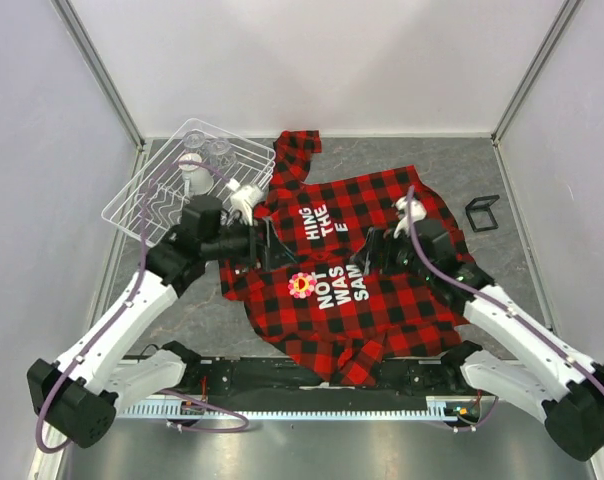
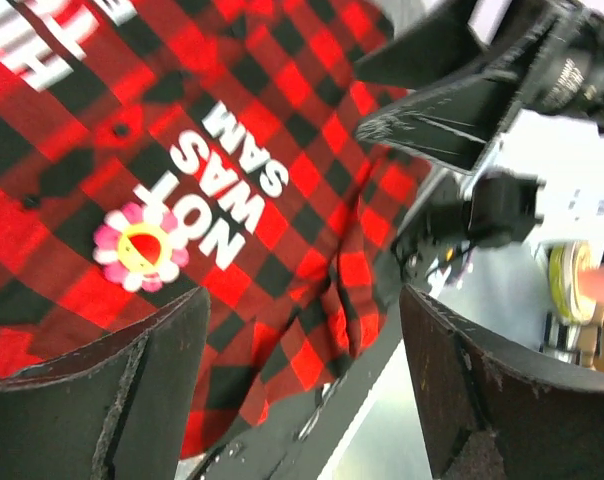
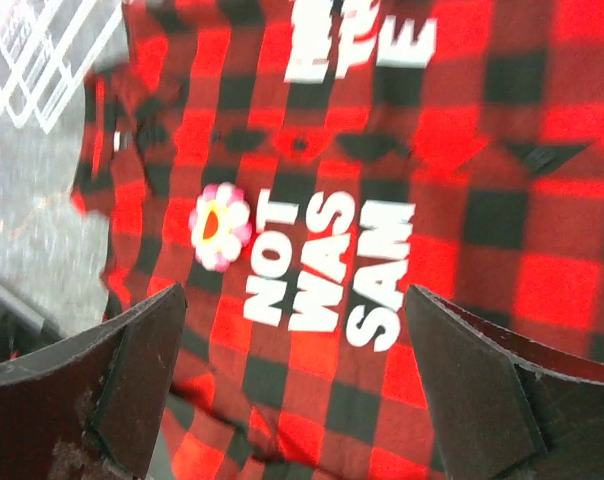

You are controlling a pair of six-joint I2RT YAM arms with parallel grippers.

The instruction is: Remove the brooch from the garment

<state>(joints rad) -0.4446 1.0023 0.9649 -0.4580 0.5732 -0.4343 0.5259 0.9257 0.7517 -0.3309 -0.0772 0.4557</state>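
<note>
The garment (image 1: pixel 382 215), a red-and-black plaid shirt with white lettering, lies spread on the table. The brooch (image 1: pixel 302 285), a pink flower with a yellow centre, is pinned beside the word NOT. My left gripper (image 1: pixel 270 243) hovers open just up and left of the brooch. My right gripper (image 1: pixel 375 250) is open over the shirt on the other side of the lettering. In the left wrist view the brooch (image 2: pixel 139 247) lies above the left finger, and the gripper (image 2: pixel 302 295) holds nothing. In the right wrist view the brooch (image 3: pixel 219 226) is up and left of the empty gripper (image 3: pixel 294 291).
A white wire dish rack (image 1: pixel 147 200) holding clear glasses stands at the back left, close to the left arm, and shows at the corner in the right wrist view (image 3: pixel 42 50). A small black stand (image 1: pixel 482 212) lies right of the shirt. Walls enclose the table.
</note>
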